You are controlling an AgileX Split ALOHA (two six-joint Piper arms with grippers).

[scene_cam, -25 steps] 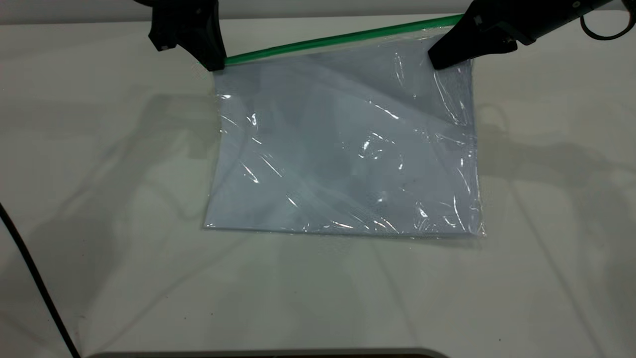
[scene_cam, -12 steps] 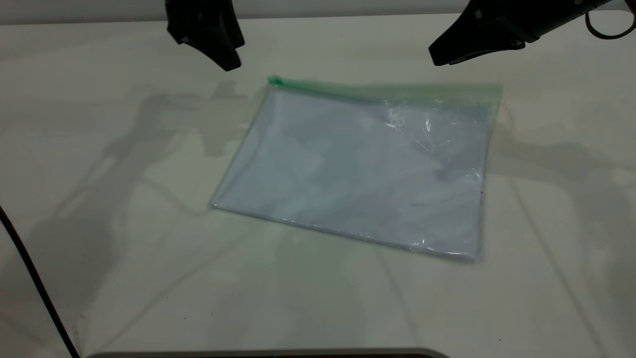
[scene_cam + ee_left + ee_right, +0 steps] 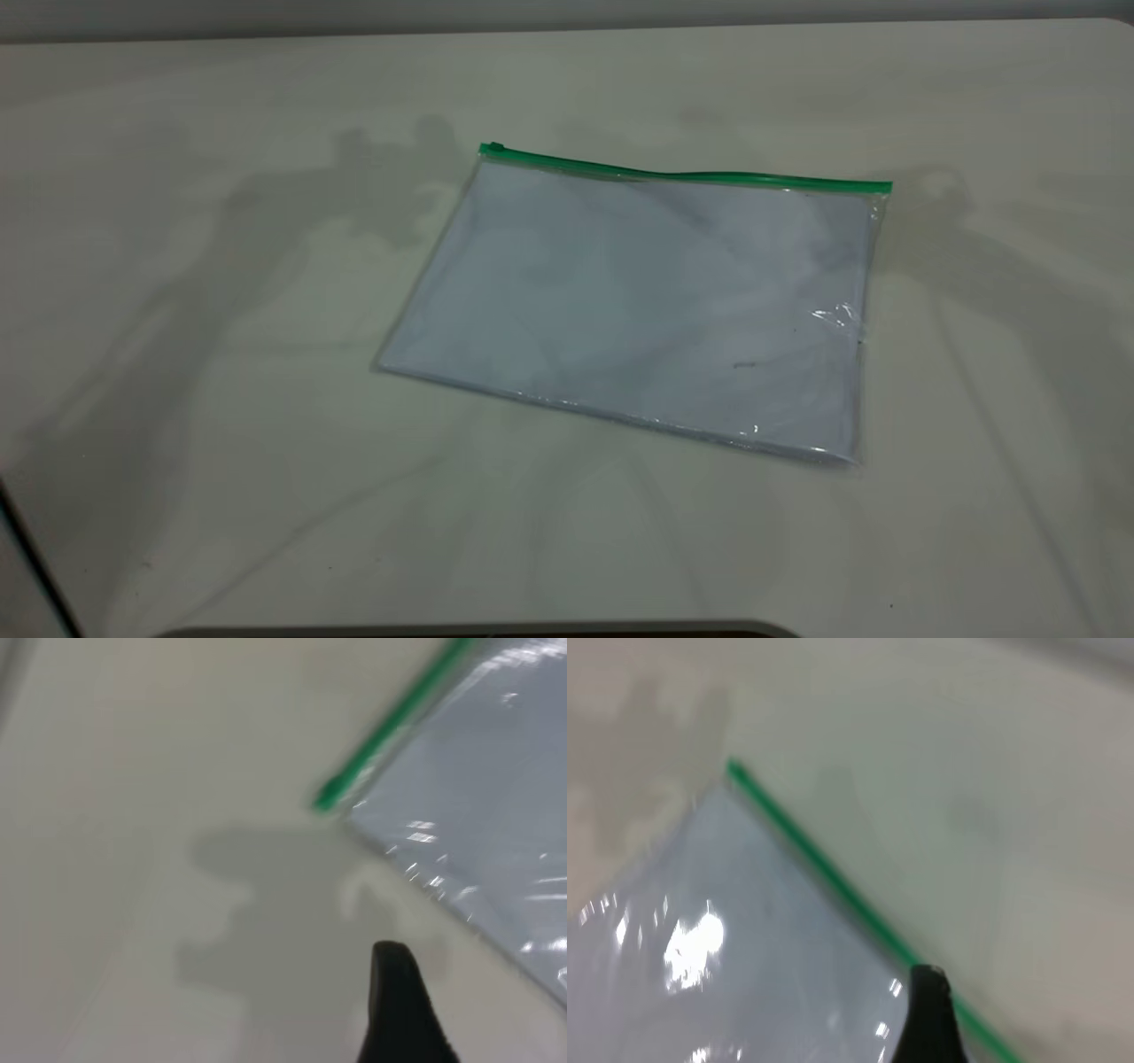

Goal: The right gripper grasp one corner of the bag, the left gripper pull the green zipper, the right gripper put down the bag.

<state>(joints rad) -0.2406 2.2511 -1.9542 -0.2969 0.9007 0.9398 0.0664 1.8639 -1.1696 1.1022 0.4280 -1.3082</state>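
Observation:
The bag lies flat on the white table, free of both grippers. Its green zipper runs along the far edge, with the slider tab at the far left corner. Neither gripper shows in the exterior view. In the left wrist view the left gripper hovers over bare table, beside the bag's corner and the zipper end, holding nothing. In the right wrist view the right gripper is above the zipper and the bag, holding nothing.
A dark cable crosses the near left corner of the table. A dark curved edge runs along the near side. Shadows of the arms fall on the table to either side of the bag.
A second ago both grippers held the bag up by its zipper edge. They let go, the bag dropped flat on the table, and both arms left the exterior view.

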